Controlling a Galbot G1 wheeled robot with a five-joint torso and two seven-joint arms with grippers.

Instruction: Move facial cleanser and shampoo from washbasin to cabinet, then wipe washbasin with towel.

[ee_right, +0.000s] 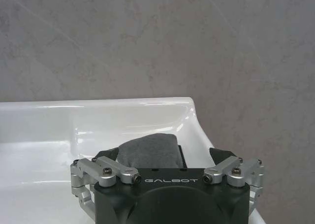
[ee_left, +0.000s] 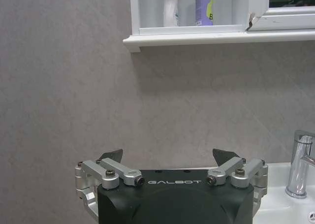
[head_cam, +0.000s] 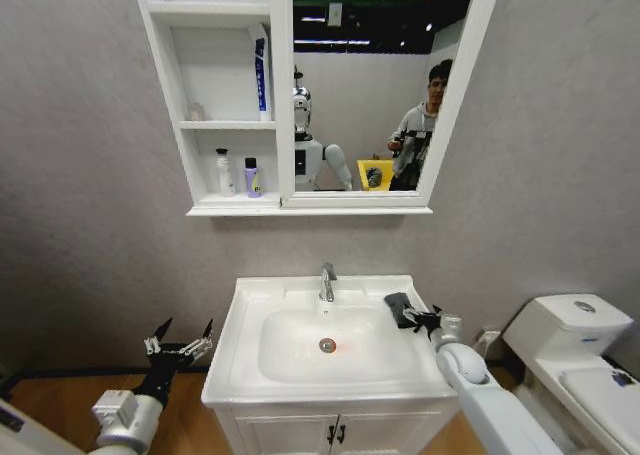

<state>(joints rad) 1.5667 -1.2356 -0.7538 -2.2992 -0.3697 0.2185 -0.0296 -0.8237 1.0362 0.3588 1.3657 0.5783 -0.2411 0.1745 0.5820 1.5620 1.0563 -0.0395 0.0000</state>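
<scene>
The white washbasin (head_cam: 250, 375) was seen on its floor vanity against the grey wall, with a chrome tap (head_cam: 327, 283) at the far rim and a round drain (head_cam: 327, 345) in the bowl; nothing else was held in the bowl. The dark grey towel (head_cam: 399, 307) was found lying on the right far corner of the basin's rim. The right gripper (head_cam: 428, 320) was placed just at the near right edge of that towel, its fingers spread to either side; in the right wrist view the folded cloth (ee_right: 147, 151) was seen lying between the spread fingertips, and whether it was touched could not be told.

The left gripper (head_cam: 180, 342) was held in the air to the left of the basin, well apart from it, with its fingers spread wide and nothing between them.

On the wall above, the cabinet (head_cam: 215, 95) was mounted beside the mirror (head_cam: 380, 75). A white bottle (head_cam: 226, 173) and a purple bottle (head_cam: 252, 178) were kept side by side on its lowest shelf, and a blue and white tube (head_cam: 260, 75) was stood upright on the middle shelf against the right wall.
</scene>
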